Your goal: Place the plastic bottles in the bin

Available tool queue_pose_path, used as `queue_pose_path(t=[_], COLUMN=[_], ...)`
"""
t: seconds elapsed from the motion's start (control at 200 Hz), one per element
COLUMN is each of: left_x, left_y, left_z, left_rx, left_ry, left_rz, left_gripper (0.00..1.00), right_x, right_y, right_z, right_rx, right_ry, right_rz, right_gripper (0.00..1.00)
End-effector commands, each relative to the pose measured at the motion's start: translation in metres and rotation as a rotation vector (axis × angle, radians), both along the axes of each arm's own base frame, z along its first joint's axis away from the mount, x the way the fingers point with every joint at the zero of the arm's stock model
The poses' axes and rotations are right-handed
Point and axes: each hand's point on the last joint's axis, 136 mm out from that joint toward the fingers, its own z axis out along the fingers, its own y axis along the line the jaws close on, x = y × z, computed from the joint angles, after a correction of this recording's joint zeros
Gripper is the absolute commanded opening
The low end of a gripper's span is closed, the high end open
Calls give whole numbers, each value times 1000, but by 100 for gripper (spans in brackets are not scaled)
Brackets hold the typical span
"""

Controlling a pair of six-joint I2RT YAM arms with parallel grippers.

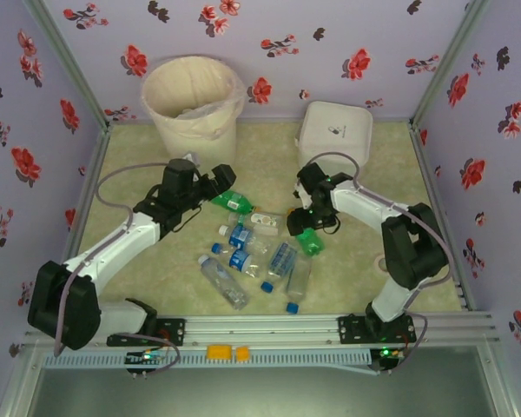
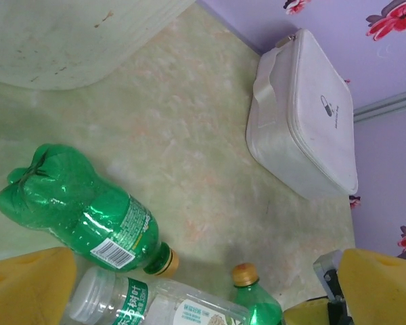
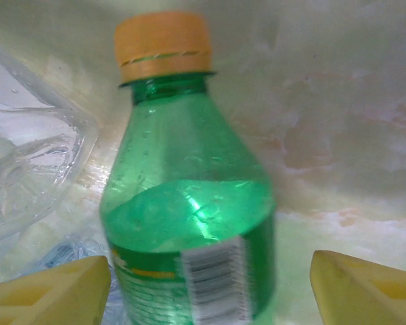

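Note:
Several plastic bottles lie in a loose pile mid-table: clear ones with blue labels [image 1: 282, 259] and a long clear one [image 1: 223, 280]. A green bottle with an orange cap [image 3: 189, 223] lies between the yellow fingers of my right gripper [image 3: 210, 288]. The left finger [image 3: 54, 291] is close beside it and the right finger [image 3: 365, 291] stands apart from it. From above this bottle [image 1: 310, 241] is just under my right gripper [image 1: 306, 228]. My left gripper [image 1: 217, 184] hangs wide open over another green bottle [image 2: 81, 213] and a clear green-labelled one [image 2: 142, 305]. The bin [image 1: 194, 100] stands at the back left.
A flat white lidded box [image 1: 334, 130] sits at the back right, close behind the right arm. Flowered purple walls enclose the table on three sides. A metal rail [image 1: 269, 328] runs along the near edge by the arm bases.

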Motion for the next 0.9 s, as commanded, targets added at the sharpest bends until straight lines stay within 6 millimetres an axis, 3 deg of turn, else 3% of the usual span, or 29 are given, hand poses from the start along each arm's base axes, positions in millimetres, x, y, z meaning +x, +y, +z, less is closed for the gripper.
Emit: queue_pose_path(t=[0.0,0.18,0.41,0.675,0.895], left_x=[12,15,15,6,-12], left_y=[-8,-23,-32,-45,-75], left_z=[24,23,21,23,24], left_rx=[-14,-11,-5,13,39], left_ry=[-52,-54,-57,-94,-140], left_rz=[12,-19,-44,-138,-329], left_gripper=[100,100,100,100,100], right_x=[0,3,11,31,52], right_y=[-4,-8,-10,3,11], right_z=[-18,-30,-20,30,86], right_rx=[-35,-69,-54,175,399], right_ry=[11,15,-17,-142,-242], right_rz=[-20,-34,-83,-239,-359], right_gripper=[77,73,61,51,46])
